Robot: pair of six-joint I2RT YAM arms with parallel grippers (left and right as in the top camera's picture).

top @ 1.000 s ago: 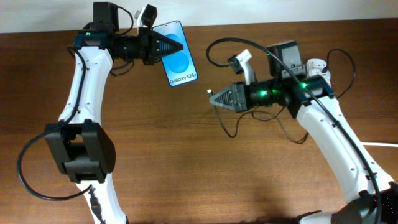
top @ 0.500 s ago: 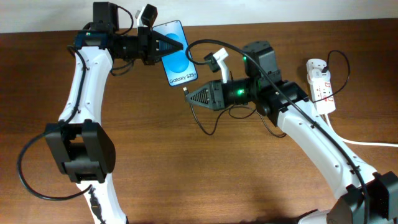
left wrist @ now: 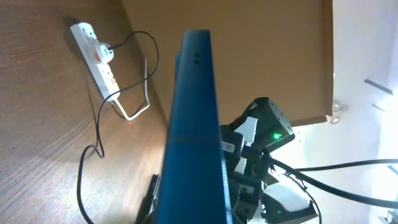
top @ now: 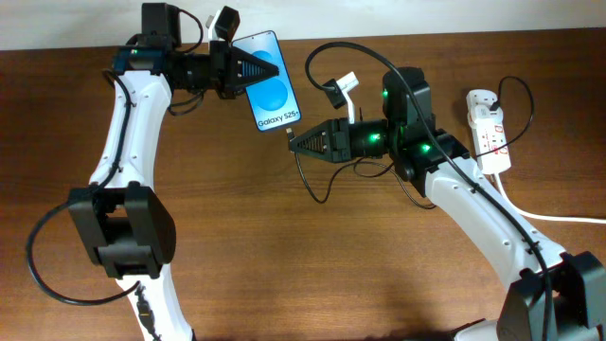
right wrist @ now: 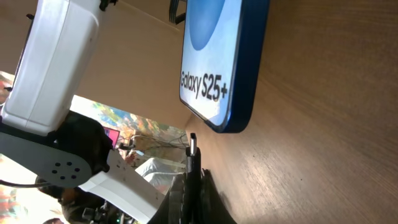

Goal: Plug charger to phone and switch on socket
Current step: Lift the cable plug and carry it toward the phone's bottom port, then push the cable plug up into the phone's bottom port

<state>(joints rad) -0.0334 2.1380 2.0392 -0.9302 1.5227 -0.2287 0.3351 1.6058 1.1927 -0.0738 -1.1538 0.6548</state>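
Note:
The phone [top: 273,87], blue screen with "Galaxy S25+", is held tilted above the table; my left gripper [top: 248,70] is shut on its upper end. In the left wrist view the phone [left wrist: 193,137] shows edge-on. My right gripper [top: 295,142] is shut on the charger's connector tip [top: 287,134], just below the phone's bottom edge, a small gap apart. In the right wrist view the tip [right wrist: 193,144] points up at the phone's bottom end [right wrist: 227,81]. The thin black cable [top: 312,185] trails back to the socket [top: 489,131], a white power strip at the right.
The socket's thick white cord [top: 568,217] runs off the right edge. In the left wrist view the socket [left wrist: 94,56] lies on the brown table [top: 284,265] with the black cable looping from it. The right arm's body [top: 473,204] crosses the right half.
My right gripper moved left from the table's right middle toward the phone, bringing the connector tip up under the phone's bottom edge. The left gripper and phone stayed still.

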